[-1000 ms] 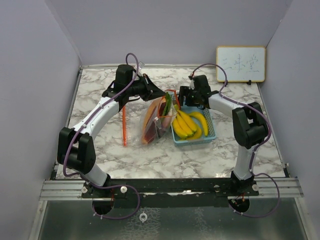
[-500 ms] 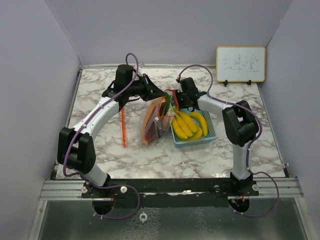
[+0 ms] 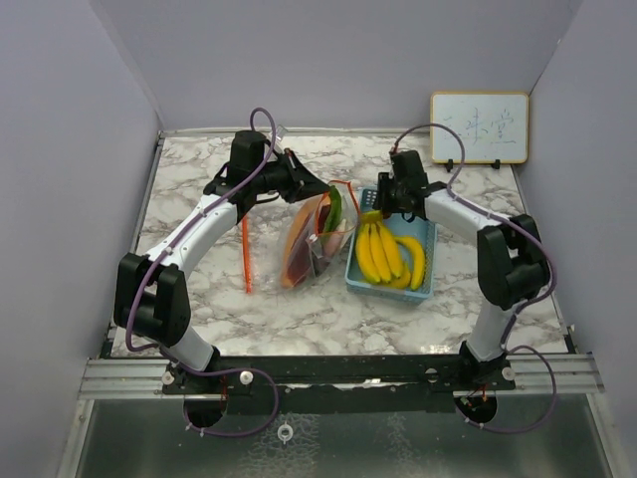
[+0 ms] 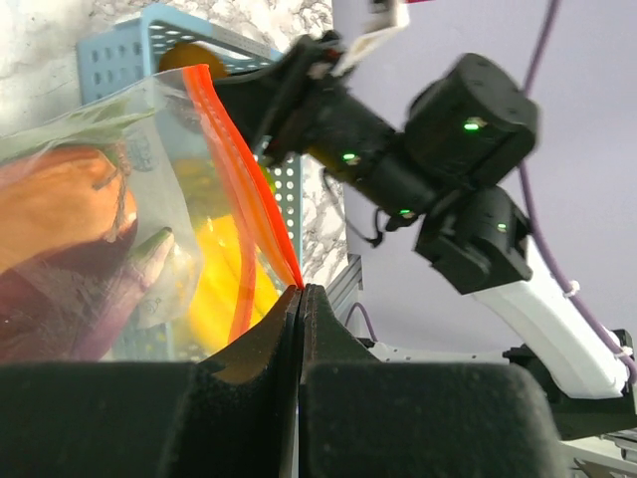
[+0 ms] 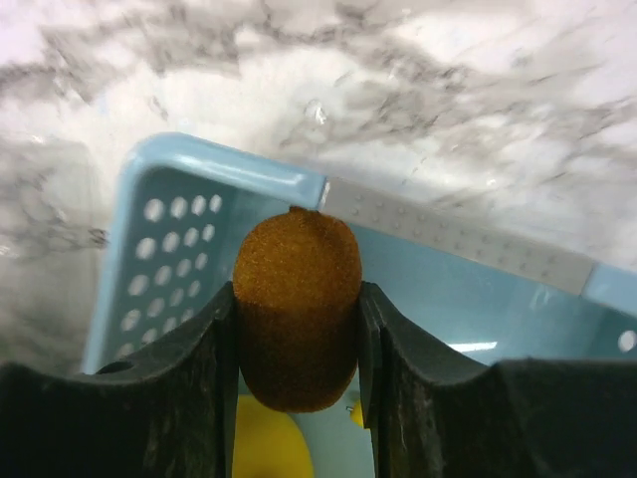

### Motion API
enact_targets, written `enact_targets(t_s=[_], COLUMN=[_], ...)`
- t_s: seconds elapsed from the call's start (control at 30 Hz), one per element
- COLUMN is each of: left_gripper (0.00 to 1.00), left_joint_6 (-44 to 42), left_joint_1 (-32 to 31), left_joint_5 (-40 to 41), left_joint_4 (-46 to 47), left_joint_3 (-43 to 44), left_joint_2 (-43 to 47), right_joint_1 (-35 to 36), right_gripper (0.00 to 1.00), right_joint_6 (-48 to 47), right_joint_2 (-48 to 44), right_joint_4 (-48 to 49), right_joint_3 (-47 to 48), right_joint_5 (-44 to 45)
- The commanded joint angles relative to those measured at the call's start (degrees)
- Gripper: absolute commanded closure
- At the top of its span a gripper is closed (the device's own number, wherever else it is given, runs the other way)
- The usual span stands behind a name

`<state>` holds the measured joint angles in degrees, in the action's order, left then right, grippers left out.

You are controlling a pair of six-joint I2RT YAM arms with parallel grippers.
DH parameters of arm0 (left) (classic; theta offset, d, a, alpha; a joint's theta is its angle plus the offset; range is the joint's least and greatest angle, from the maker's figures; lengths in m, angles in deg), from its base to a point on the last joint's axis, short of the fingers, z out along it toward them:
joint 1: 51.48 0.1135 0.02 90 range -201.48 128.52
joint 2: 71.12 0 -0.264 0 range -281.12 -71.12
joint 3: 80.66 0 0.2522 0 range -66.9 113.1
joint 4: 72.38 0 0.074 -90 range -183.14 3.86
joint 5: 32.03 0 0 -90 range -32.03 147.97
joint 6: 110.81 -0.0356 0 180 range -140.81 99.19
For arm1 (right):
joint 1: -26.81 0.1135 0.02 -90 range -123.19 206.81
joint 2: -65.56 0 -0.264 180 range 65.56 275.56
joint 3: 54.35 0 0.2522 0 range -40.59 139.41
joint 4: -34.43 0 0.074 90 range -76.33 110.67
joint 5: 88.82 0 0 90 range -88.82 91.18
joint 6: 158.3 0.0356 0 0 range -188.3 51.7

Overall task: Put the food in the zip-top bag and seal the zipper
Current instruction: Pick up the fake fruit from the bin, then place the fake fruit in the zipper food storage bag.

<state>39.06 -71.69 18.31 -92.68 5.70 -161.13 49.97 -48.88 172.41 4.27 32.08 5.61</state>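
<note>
Fruit (image 5: pixel 297 274), brown and fuzzy, flanks hidden by right tool (image 5: pixel 297 304)

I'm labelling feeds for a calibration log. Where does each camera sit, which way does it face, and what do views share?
Top external: above and behind the arms, looking down at the marble table; both arms and bases show.
Left wrist: facing past the left pincer, shut on the orange zipper strip of the clear zip-top bag, toward the right arm.
Right wrist: looking down past the right pincer, shut on a brown fuzzy oval fruit, into the light-blue plastic basket.
Shared: all three show that basket.
</note>
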Motion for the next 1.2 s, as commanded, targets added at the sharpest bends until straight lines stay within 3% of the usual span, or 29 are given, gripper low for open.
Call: enact_targets(t_s=[0.0,0.37,0.5,0.63,0.73,0.9,1.03,1.17], left_gripper=[1.00,1.00,1.00,1.00,1.00,1.00,1.00,1.00], left_joint_6=[0.8,1.6,2.0,2.7,3.4,3.4,3.6,3.3], left_joint_1=[0.2,0.2,0.2,0.2,0.2,0.2,0.0,-0.1], left_joint_5=[-1.7,-1.9,-1.8,-1.7,-1.6,-1.4,-1.4,-1.5], left_joint_4=[3.1,6.4,7.1,7.9,8.4,8.4,8.6,8.7], left_joint_3=[-1.0,-2.6,-3.1,-3.6,-3.6,-3.3,-3.5,-4.0], left_joint_2=[2.3,2.7,3.1,3.8,4.1,4.3,4.5,4.3], right_joint_1=[-1.3,-1.3,-1.3,-0.9,0.8,6.4,8.2,9.1], right_gripper=[0.97,0.97,0.97,0.97,0.97,0.96,0.80,0.45], right_joint_6=[-1.2,-2.9,-2.4,7.7,11.8,10.3,11.3,9.1], right_joint_2=[-8.4,-18.8,-21.8,-24.3,-24.8,-25.2,-23.6,-20.7], right_joint_4=[2.6,-2.4,1.7,11.4,14.5,11.5,10.3,5.4], right_joint_3=[0.8,3.9,3.1,-2.2,-6.1,-6.9,-7.3,-4.5], right_joint_5=[-9.0,-10.0,-22.9,-34.1,-34.0,-28.9,-27.7,-26.3])
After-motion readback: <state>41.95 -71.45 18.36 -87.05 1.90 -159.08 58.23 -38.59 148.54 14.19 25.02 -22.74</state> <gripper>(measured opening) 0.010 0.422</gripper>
